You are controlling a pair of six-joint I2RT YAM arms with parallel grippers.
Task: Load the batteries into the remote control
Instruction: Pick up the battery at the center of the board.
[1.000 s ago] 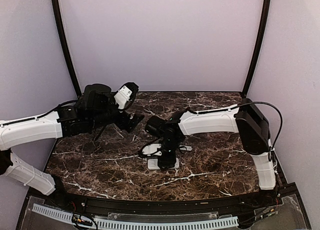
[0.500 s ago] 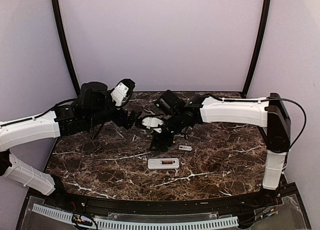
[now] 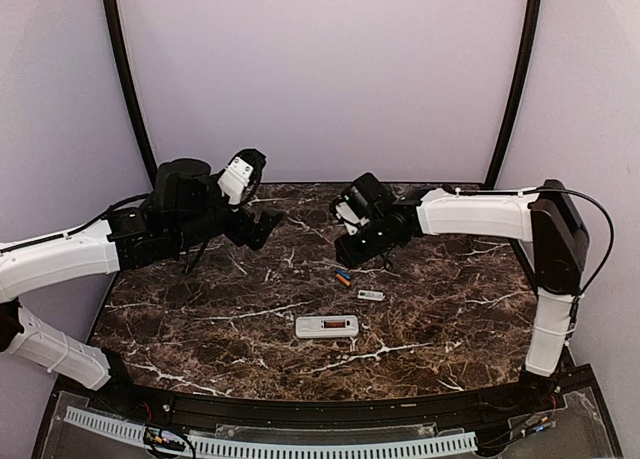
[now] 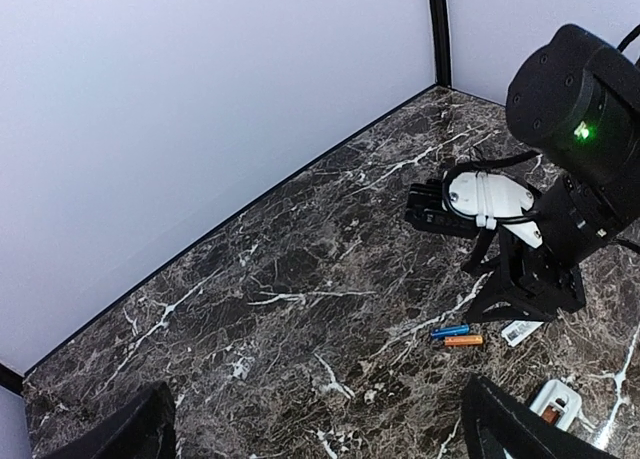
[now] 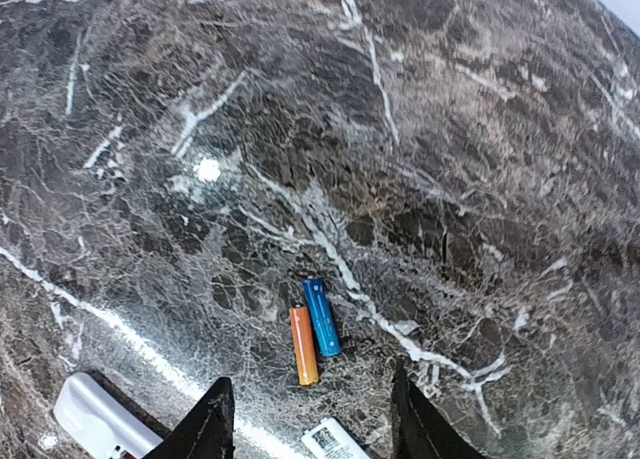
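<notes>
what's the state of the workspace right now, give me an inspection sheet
surface: dark marble table, no spills seen
job's things: orange battery and blue battery lie side by side on the table, not loaded; remote control lies flat nearer the arm bases
clutter: small cover piece, loose, apart from the remote control
grippers: left gripper wide open, empty, over the table's left; right gripper open, empty, above the batteries
cables: black cable loops along the right arm
surroundings: plain pale walls, black poles at the back corners
</notes>
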